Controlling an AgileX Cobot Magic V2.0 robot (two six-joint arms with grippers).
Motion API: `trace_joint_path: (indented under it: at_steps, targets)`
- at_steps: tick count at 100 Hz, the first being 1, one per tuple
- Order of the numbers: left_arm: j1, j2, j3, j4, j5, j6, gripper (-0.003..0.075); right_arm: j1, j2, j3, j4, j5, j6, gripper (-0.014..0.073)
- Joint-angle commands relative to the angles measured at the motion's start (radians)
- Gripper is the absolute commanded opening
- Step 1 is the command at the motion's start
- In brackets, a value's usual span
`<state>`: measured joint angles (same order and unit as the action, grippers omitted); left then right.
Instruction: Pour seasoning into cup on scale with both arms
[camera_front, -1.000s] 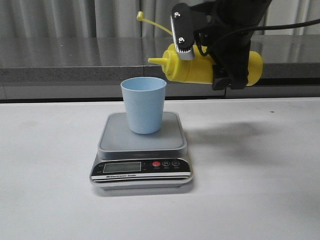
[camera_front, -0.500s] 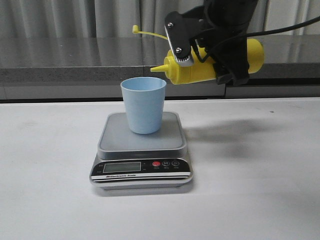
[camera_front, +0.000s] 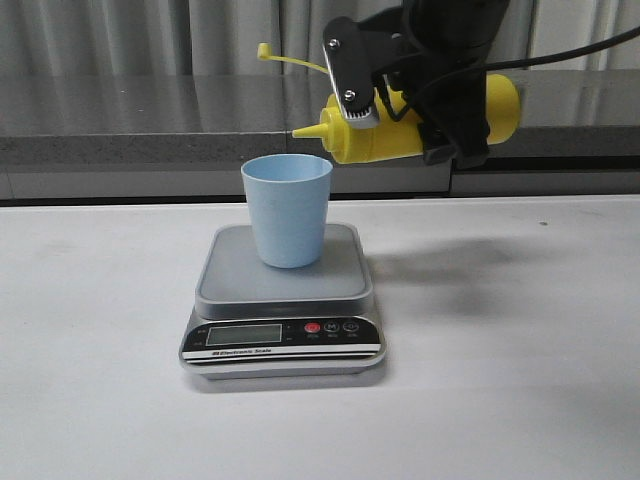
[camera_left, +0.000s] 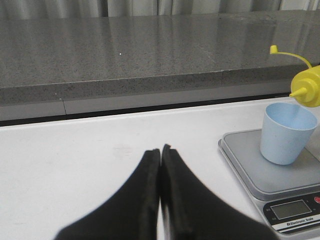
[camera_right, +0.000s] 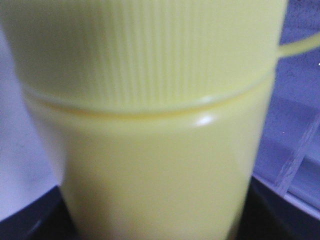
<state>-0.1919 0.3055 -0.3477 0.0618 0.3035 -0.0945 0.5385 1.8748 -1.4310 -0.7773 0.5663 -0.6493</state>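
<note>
Room: a white table (camera_front: 520, 380) runs up to a long grey speckled ledge (camera_front: 120, 120), with pale curtains (camera_front: 100, 35) hanging behind it.
Count: one bottle, one cup, one scale, and two grippers, the left one showing only in its own wrist view.
Scale: the scale (camera_front: 284, 310) sits flat on the table, a little left of the middle; grey square platform on top, black front panel with an LCD, a red button and two other round buttons beside it.
Cup: the cup (camera_front: 288, 210) is pale blue, tapered, without a handle; it stands upright on the platform, towards its back edge, mouth open.
Bottle: the bottle (camera_front: 400, 125) is yellow plastic and is held in the air lying almost level, its base to the right and a bit higher; the pointed nozzle faces left, just above the cup's mouth, apart from it. A thin cap strap curves up and left from the neck. In the right wrist view the ribbed collar and smooth body fill the frame, blurred.
Right gripper: the right gripper (camera_front: 405, 95) is black with a metal plate and screws, and it is clamped around the bottle's body.
Left gripper: the left gripper (camera_left: 160, 150) has its two black fingers pressed together with nothing between them, well above the table, left of the scale and well apart from it.
</note>
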Motion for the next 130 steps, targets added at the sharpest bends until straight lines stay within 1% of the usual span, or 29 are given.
trace_joint_path:
  at_steps: [1, 15, 22, 36, 46, 55, 60, 61, 67, 72, 89, 108, 114, 117, 118, 124, 130]
  targets:
    - [0.000, 0.006, -0.027, 0.001, -0.075, -0.006, -0.0020, 0.000, -0.057, -0.036, -0.040, -0.035, 0.027, 0.0225]
    - [0.000, 0.006, -0.027, 0.001, -0.075, -0.006, -0.0020, 0.000, -0.078, -0.036, -0.040, -0.058, 0.127, 0.0225]
    - [0.000, 0.006, -0.027, 0.001, -0.075, -0.006, -0.0020, -0.002, -0.096, -0.036, -0.040, -0.071, 0.200, 0.0225]
    - [0.000, 0.006, -0.027, 0.001, -0.075, -0.006, -0.0020, -0.022, -0.133, -0.035, -0.036, -0.093, 0.378, 0.0225]
    - [0.000, 0.006, -0.027, 0.001, -0.075, -0.006, -0.0020, -0.054, -0.163, -0.032, -0.015, -0.130, 0.535, 0.0225]
    - [0.000, 0.006, -0.027, 0.001, -0.075, -0.006, -0.0020, -0.089, -0.199, -0.003, 0.004, -0.206, 0.649, 0.0225]
    - [0.000, 0.006, -0.027, 0.001, -0.075, -0.006, -0.0020, -0.111, -0.225, 0.029, 0.020, -0.270, 0.695, 0.0225]
    - [0.000, 0.006, -0.027, 0.001, -0.075, -0.006, -0.0020, -0.117, -0.234, 0.040, 0.025, -0.302, 0.704, 0.0225]
    - [0.000, 0.006, -0.027, 0.001, -0.075, -0.006, -0.0020, -0.142, -0.268, 0.092, 0.053, -0.382, 0.729, 0.0225]
    - [0.000, 0.006, -0.027, 0.001, -0.075, -0.006, -0.0020, -0.165, -0.300, 0.145, 0.090, -0.478, 0.729, 0.0225]
    - [0.000, 0.006, -0.027, 0.001, -0.075, -0.006, -0.0020, -0.255, -0.390, 0.350, 0.250, -0.769, 0.729, 0.0225]
    - [0.000, 0.006, -0.027, 0.001, -0.075, -0.006, -0.0020, -0.319, -0.408, 0.548, 0.419, -0.970, 0.729, 0.0225]
    - [0.000, 0.006, -0.027, 0.001, -0.075, -0.006, -0.0020, -0.322, -0.407, 0.607, 0.449, -1.044, 0.729, 0.0225]
    - [0.000, 0.006, -0.027, 0.001, -0.075, -0.006, -0.0020, -0.326, -0.406, 0.642, 0.461, -1.114, 0.728, 0.0225]
    - [0.000, 0.006, -0.027, 0.001, -0.075, -0.006, -0.0020, -0.328, -0.406, 0.648, 0.464, -1.114, 0.728, 0.0225]
    - [0.000, 0.006, -0.027, 0.001, -0.075, -0.006, -0.0020, -0.329, -0.402, 0.701, 0.481, -1.226, 0.728, 0.0225]
    - [0.000, 0.006, -0.027, 0.001, -0.075, -0.006, -0.0020, -0.329, -0.401, 0.742, 0.483, -1.283, 0.728, 0.0225]
